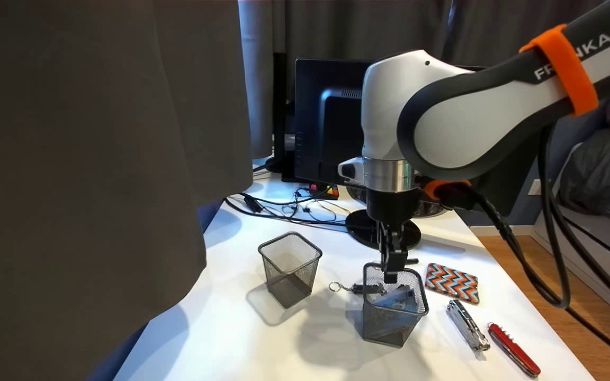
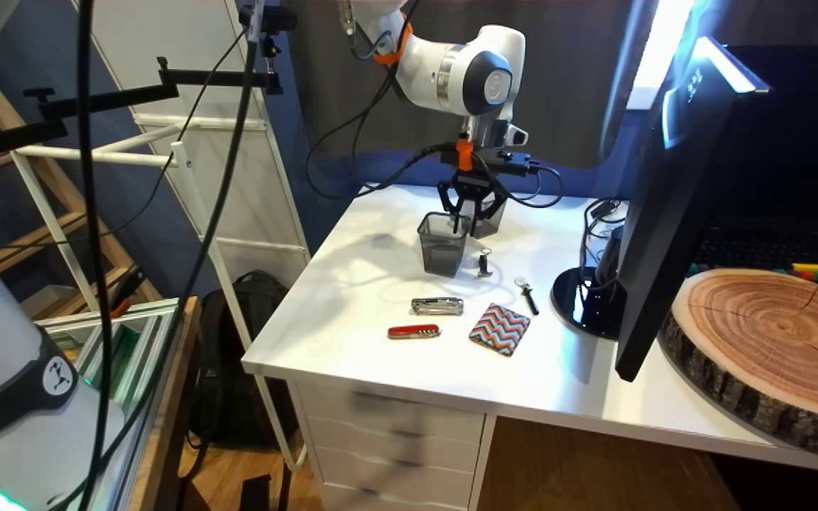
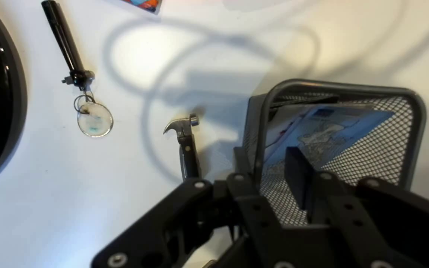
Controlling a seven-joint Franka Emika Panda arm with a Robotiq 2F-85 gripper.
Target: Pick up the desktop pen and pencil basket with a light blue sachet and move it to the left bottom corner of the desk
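The pen and pencil basket (image 1: 384, 325), a dark grey mesh cup, stands upright on the white desk (image 1: 220, 349); it also shows in an exterior view (image 2: 442, 257) and in the wrist view (image 3: 417, 134). The light blue sachet (image 1: 401, 300) leans inside it and shows clearly in the wrist view (image 3: 331, 130). My gripper (image 3: 266, 158) is open at the cup's rim. One finger is outside the wall and one inside, with a gap left between the inner finger and the wall. The gripper also shows in both exterior views (image 1: 391, 272) (image 2: 464, 226).
A second mesh cup (image 1: 278, 275) stands close by. A small hammer tool (image 3: 187, 149), a black keychain stick (image 3: 63, 41), a multitool (image 1: 468, 325), a red knife (image 1: 514, 349) and a zigzag-patterned case (image 1: 452, 283) lie around the basket. A monitor stand (image 2: 586, 301) and cables are behind.
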